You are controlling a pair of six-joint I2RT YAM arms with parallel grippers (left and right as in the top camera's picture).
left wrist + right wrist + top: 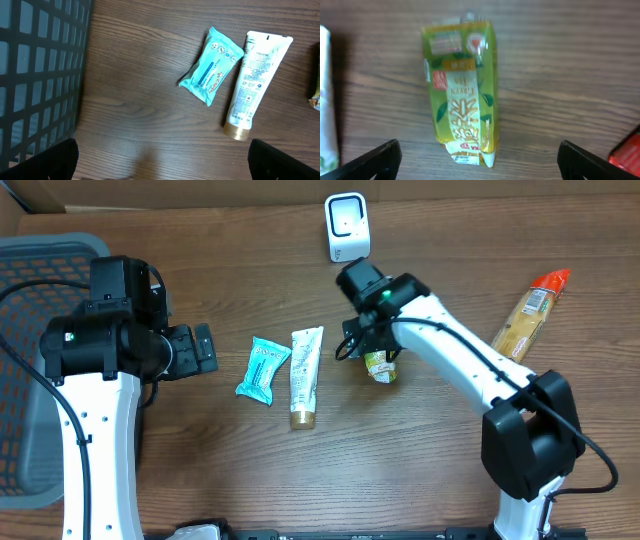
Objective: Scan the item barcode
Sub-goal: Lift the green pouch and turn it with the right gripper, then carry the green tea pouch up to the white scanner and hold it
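The green drink carton (pixel 462 87) lay flat on the wooden worktop (pixel 420 470), printed face up, directly under the right end effector (pixel 478 152). That end effector stood wide open. Its two dark fingertips (pixel 375 160) showed only at the lower corners of the wrist view, well clear of the carton on either side, holding and touching nothing.

In the wrist view the carton's long axis ran up and down the frame, leaning slightly, with its crumpled end toward the bottom edge. Its small print was too blurred to read. From overhead, the right wrist covered most of the carton, leaving only one end in sight, so I could not tell its heading there.

A white tube (pixel 305 377) lay just beside the carton, and a teal wipes packet (pixel 263 369) lay next to the tube. A small white scanner (pixel 346 225) stood near the far edge. An orange-capped packet (pixel 528 315) lay well apart to one side.

The left end effector (pixel 200 350) hung wide open and empty, between the packet and a grey basket (pixel 40 260) cut off by the frame.
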